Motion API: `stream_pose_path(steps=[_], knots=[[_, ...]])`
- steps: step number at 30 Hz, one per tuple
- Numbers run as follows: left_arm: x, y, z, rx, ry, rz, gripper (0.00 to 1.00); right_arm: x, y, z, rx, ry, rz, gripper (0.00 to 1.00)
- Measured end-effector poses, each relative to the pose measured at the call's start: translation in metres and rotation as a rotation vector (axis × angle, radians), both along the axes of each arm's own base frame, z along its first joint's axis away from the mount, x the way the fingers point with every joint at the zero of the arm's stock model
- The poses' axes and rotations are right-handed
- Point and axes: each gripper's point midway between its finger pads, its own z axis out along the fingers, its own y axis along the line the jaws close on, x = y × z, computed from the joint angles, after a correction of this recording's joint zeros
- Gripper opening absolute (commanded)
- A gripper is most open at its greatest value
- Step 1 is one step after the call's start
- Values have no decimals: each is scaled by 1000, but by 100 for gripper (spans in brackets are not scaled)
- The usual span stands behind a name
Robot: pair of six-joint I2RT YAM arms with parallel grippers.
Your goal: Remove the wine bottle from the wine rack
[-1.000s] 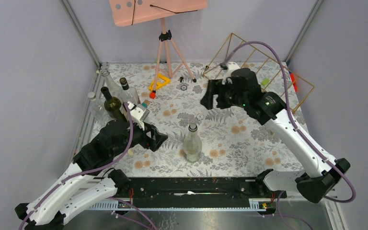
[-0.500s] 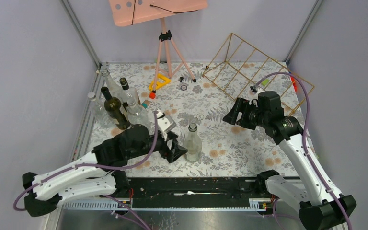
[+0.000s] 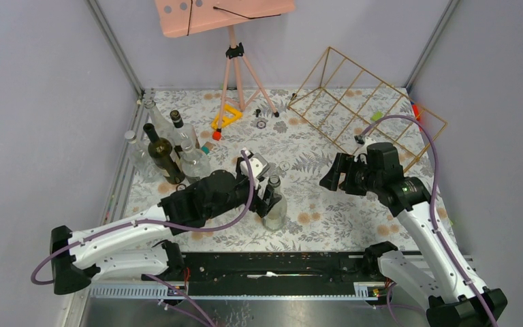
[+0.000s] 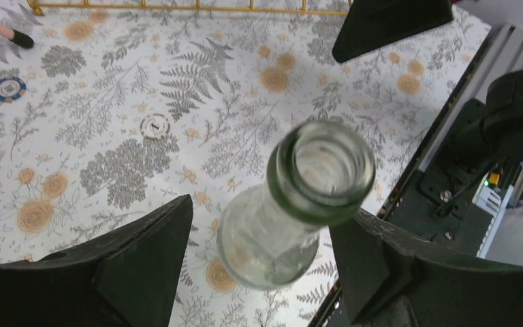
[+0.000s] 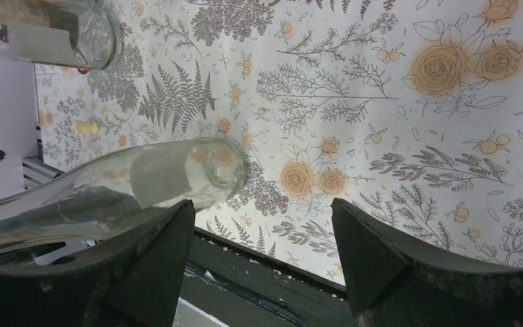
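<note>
A clear glass wine bottle point(image 3: 274, 204) stands upright on the flowered table, near the middle front. The gold wire wine rack point(image 3: 354, 88) leans at the back right and holds no bottle. My left gripper point(image 3: 267, 193) is open, with one finger on each side of the bottle's neck. In the left wrist view the bottle's mouth point(image 4: 323, 170) sits between the fingers of the left gripper point(image 4: 262, 218), close to the right finger. My right gripper point(image 3: 332, 176) is open and empty, hovering right of the bottle. In the right wrist view the bottle point(image 5: 170, 174) shows beyond the right gripper point(image 5: 262, 204).
Several other bottles point(image 3: 167, 146) stand grouped at the left edge. A pink tripod stand point(image 3: 235, 54) is at the back, with a yellow triangle point(image 3: 226, 116) and small round caps point(image 3: 261, 124) near its feet. A black rail point(image 3: 272, 266) runs along the near edge.
My left gripper has moved right, from beside the grouped bottles to around the clear bottle's neck. My right gripper has pulled back from the rack toward the table's front.
</note>
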Motion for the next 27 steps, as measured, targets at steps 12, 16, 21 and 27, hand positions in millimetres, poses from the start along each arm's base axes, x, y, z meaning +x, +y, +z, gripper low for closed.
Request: stream_pose_path(steps=[12, 16, 21, 27], knots=[[17, -21, 12, -22, -37, 34, 58, -5, -2, -14, -19, 20, 10, 80], [20, -25, 13, -19, -41, 34, 44, -7, -3, -17, -25, 23, 14, 80], [22, -26, 15, -6, -44, 36, 21, -7, -4, -19, -29, 25, 13, 80], [23, -24, 14, 7, -48, 49, 0, -8, -4, -22, -31, 32, 13, 80]])
